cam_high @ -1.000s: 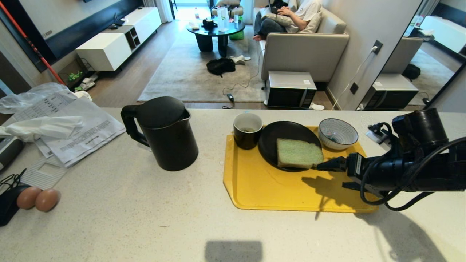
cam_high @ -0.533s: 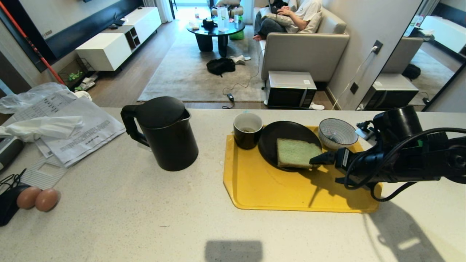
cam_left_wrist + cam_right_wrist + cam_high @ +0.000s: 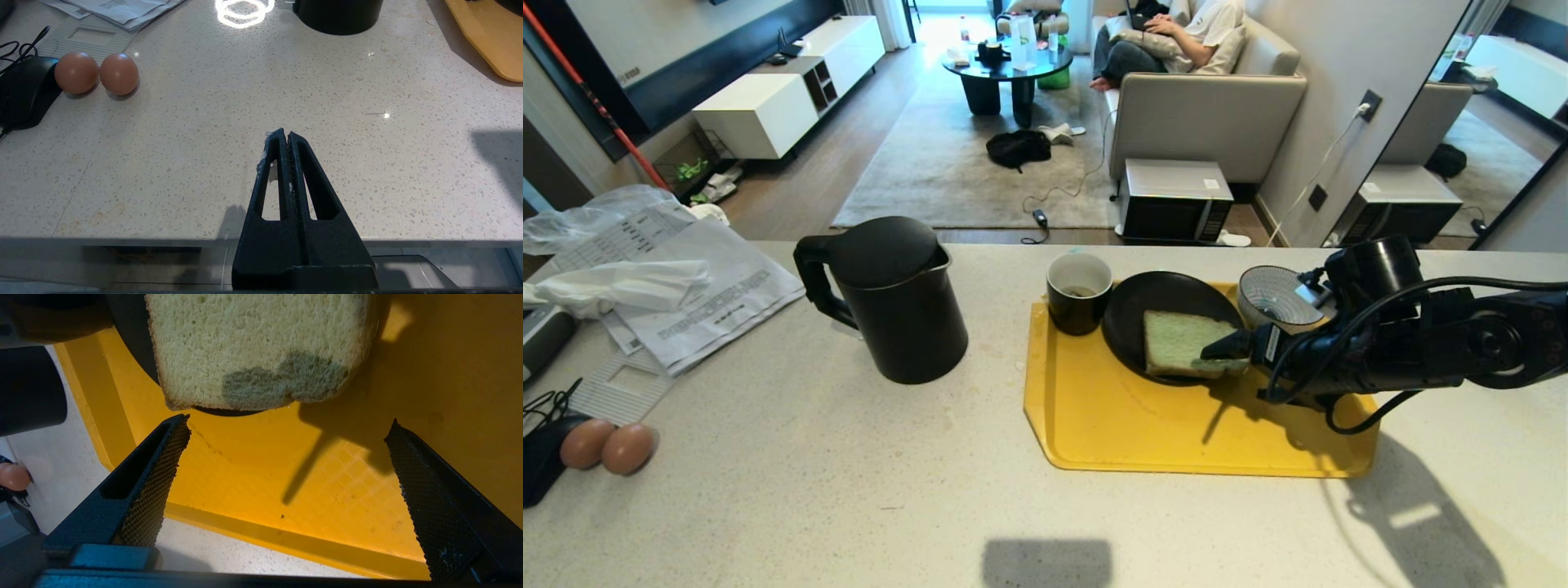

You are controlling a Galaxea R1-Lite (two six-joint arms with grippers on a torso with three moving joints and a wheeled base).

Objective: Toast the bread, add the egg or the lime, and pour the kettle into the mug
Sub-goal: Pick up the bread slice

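I see the counter [image 3: 849, 490] running wide under both arms, with the tall matte black kettle [image 3: 890, 298] well off to the left of my right gripper's jaws. The yellow tray [image 3: 1143, 425] lies directly beneath those jaws. On it, a black plate [image 3: 1131, 314] carries the bread [image 3: 1180, 343], a thick, pale green, spongy slice with a darker crust, its near edge overhanging the plate just ahead of the fingertips. My right gripper [image 3: 286, 428] stands spread wide, empty, apart from the slice. My left gripper [image 3: 284, 136] is pressed closed over bare counter.
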